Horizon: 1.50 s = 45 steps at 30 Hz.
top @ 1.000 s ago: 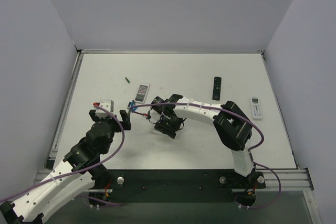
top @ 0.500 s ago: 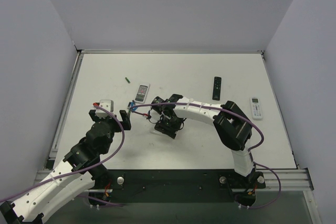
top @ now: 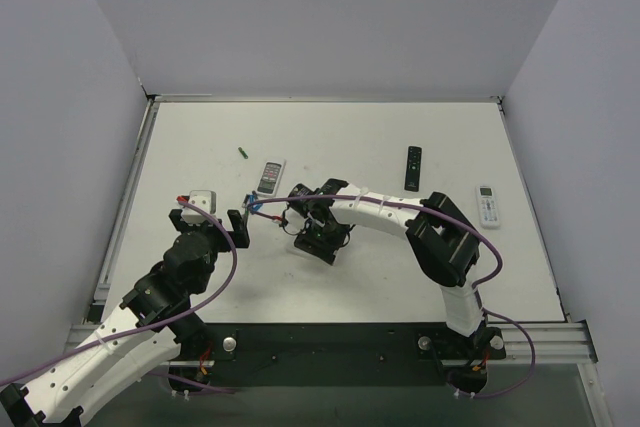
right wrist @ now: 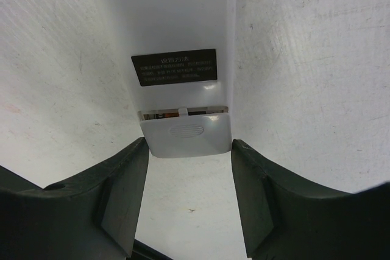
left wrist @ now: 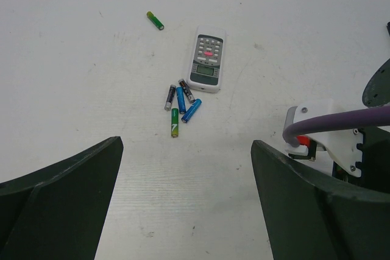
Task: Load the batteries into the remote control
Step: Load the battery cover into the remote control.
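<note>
The remote control (right wrist: 177, 35) lies face down, its plain white back with a small dark label showing in the right wrist view. Its grey battery cover (right wrist: 186, 133) is slid a little open, showing a gap. My right gripper (right wrist: 189, 145) has its jaws pressed against both sides of the cover end; in the top view the gripper (top: 318, 239) hides the remote. Several batteries (left wrist: 181, 105), blue, green and dark grey, lie in a cluster ahead of my left gripper (left wrist: 187, 144), which is open and empty. The cluster shows in the top view (top: 252, 205) beside the left gripper (top: 240, 222).
A white remote with a grey face (left wrist: 206, 59) lies just beyond the batteries (top: 270, 176). One green battery (left wrist: 155, 20) lies apart, farther back left. A slim black remote (top: 413, 167) and another white remote (top: 488, 205) lie at the right.
</note>
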Each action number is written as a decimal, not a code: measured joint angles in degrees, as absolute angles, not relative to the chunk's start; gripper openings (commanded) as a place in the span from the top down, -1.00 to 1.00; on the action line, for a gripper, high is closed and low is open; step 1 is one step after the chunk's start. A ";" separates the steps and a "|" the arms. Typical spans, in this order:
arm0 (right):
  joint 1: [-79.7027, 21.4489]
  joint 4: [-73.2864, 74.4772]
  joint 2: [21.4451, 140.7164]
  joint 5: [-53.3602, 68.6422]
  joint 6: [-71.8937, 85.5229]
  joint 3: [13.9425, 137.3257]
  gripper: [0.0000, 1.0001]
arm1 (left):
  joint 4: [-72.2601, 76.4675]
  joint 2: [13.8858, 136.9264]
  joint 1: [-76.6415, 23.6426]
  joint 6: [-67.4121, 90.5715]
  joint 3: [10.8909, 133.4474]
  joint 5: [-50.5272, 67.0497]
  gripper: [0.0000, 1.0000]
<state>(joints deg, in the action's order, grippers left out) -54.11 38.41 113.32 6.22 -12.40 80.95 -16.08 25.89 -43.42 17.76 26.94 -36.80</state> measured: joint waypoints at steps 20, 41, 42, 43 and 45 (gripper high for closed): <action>-54.11 38.96 114.43 6.48 -11.42 82.21 -0.11 | -16.08 25.87 -43.40 17.76 26.94 -36.82 -0.95; -52.88 36.47 106.91 10.02 -4.84 82.43 -0.17 | -16.03 30.15 -43.40 20.45 26.94 -34.33 -0.95; -52.36 36.07 105.45 10.41 -3.90 81.45 -0.11 | -16.05 31.07 -43.40 20.91 26.94 -33.80 -0.95; -51.53 34.65 103.39 10.96 -2.72 79.61 -0.08 | -16.08 32.18 -43.40 21.50 26.94 -33.21 -0.95; -49.41 32.16 99.18 11.94 -0.16 75.13 0.00 | -16.10 34.70 -43.40 22.83 26.96 -31.64 -0.95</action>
